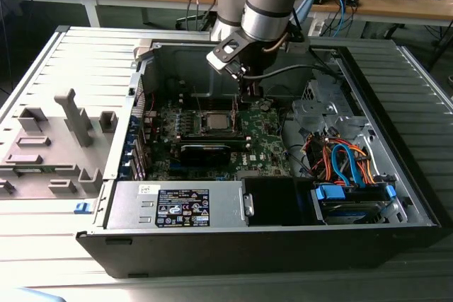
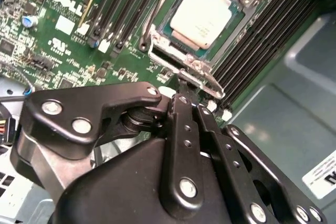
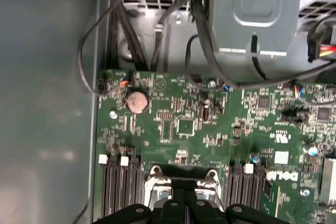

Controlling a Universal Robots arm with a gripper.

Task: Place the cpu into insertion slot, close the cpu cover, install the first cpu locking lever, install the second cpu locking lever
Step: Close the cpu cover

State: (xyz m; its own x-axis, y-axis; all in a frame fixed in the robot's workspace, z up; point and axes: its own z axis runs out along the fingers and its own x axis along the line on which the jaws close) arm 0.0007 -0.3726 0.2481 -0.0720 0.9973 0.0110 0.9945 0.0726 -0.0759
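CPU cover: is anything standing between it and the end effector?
Nothing visible does. In the second wrist view the end effector sits right at the near edge of the cpu cover, with no cable or part between them.

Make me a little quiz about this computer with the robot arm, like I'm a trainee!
1. True or false: the cpu sits in the insertion slot.
2. The gripper is nearest to: A) the blue cables, B) the insertion slot, C) the grey side panel.
3. Fill in: the circuit board is coloured ____.
Key: 1 true; 2 B; 3 green.
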